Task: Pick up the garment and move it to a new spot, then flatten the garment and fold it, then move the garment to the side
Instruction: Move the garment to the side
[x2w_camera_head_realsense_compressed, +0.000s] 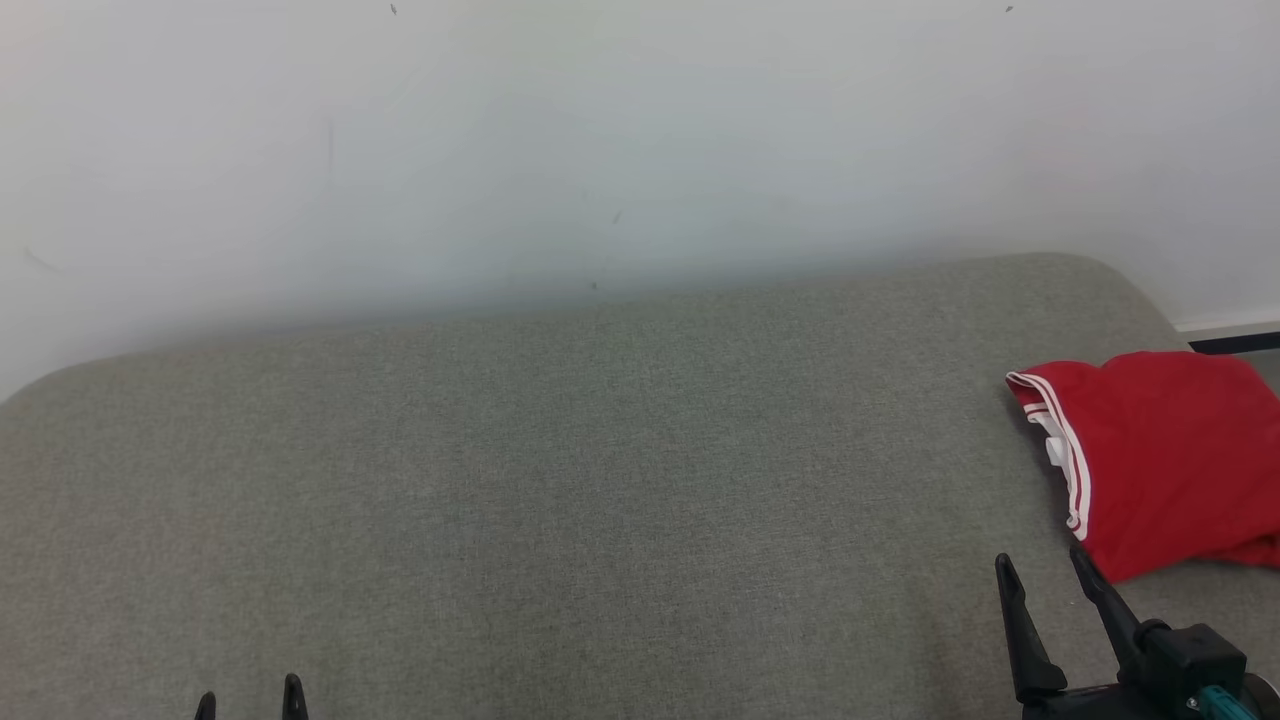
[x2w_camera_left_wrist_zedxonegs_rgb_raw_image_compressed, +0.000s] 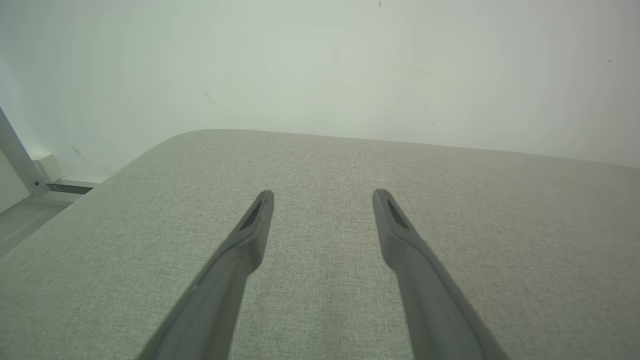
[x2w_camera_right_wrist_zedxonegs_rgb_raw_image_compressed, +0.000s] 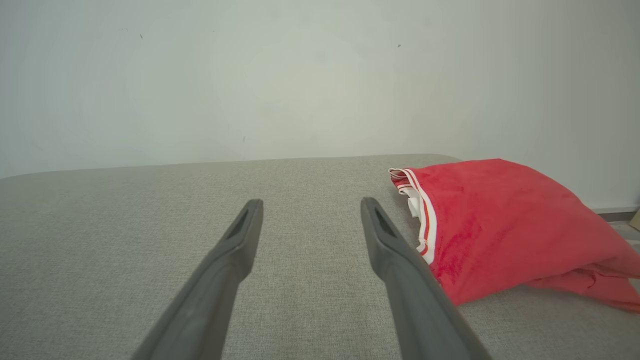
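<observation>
Looking down in the head view, the red garment (x2w_camera_head_realsense_compressed: 1170, 460) is lying at the right edge of the frame on the grey cushion (x2w_camera_head_realsense_compressed: 600, 480), white-striped hem facing left. Its far side is running out of frame, so it may be folded or merely bunched. The right gripper (x2w_camera_head_realsense_compressed: 1042, 560) is sitting at the lower right, just beside the cloth's near corner, jaws spread and empty. The left gripper (x2w_camera_head_realsense_compressed: 249, 692) is showing its tips at the lower left, well apart from the cloth.

In the left wrist view, the left gripper (x2w_camera_left_wrist_zedxonegs_rgb_raw_image_compressed: 323, 195) is standing wide open over bare cushion.

In the right wrist view, the right gripper (x2w_camera_right_wrist_zedxonegs_rgb_raw_image_compressed: 312, 202) is gaping with nothing between its fingers, and the garment (x2w_camera_right_wrist_zedxonegs_rgb_raw_image_compressed: 500, 225) is lying at centre right as a compact bundle.

This is fitting either a garment awaiting pickup or one folded and set aside. Only the former would call for a grasp, and the right gripper is standing nearest.
</observation>
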